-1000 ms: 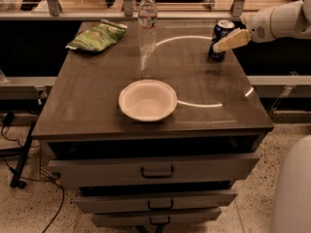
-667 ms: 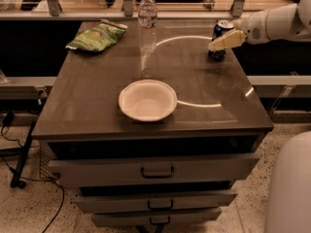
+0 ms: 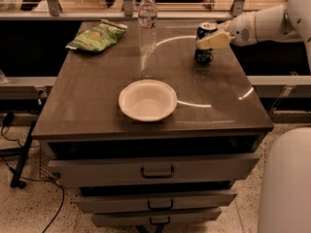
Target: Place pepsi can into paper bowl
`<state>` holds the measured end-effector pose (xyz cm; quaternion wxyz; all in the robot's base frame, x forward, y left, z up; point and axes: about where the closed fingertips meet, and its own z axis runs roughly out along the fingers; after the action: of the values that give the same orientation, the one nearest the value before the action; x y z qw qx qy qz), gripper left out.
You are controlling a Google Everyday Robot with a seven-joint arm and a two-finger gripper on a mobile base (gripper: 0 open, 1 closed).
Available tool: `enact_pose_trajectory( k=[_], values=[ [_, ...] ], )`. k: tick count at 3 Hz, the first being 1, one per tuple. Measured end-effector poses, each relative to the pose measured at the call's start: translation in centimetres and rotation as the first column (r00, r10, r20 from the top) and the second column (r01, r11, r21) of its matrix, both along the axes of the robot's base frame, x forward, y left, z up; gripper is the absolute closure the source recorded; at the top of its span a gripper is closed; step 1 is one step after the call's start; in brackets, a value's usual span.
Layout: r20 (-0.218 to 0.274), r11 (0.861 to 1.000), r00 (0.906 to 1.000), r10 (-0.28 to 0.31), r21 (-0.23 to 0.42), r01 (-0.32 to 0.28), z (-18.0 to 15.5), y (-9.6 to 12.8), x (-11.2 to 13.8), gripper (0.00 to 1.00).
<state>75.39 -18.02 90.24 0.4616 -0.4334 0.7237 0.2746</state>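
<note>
The pepsi can (image 3: 203, 55), dark blue with a silver top, is upright at the back right of the table. My gripper (image 3: 208, 41) reaches in from the right on a white arm. One cream finger (image 3: 214, 41) lies across the can's front and the other is hidden behind it, so the gripper is closing on the can. I cannot tell if the can's base touches the tabletop. The paper bowl (image 3: 147, 100), off-white and empty, sits near the table's front centre, well to the left of and in front of the can.
A clear water bottle (image 3: 147, 21) stands at the back centre, left of the can. A green chip bag (image 3: 97, 36) lies at the back left. The brown tabletop (image 3: 87, 96) sits over drawers (image 3: 156, 171). A white robot body part (image 3: 286, 183) fills the lower right.
The gripper and the pepsi can have moved together to the left, toward the water bottle. The bowl, bottle and chip bag have not moved.
</note>
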Motion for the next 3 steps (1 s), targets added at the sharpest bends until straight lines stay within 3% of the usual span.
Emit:
enact_pose_trajectory(
  k=[1,3],
  values=[
    [0.036,0.993,0.9922,0.120,0.013,-0.120,3.30,2.23,-2.91,0.95],
    [0.025,0.990,0.9895,0.142,0.009,-0.142,3.08,2.58,-3.38,1.00]
  ],
)
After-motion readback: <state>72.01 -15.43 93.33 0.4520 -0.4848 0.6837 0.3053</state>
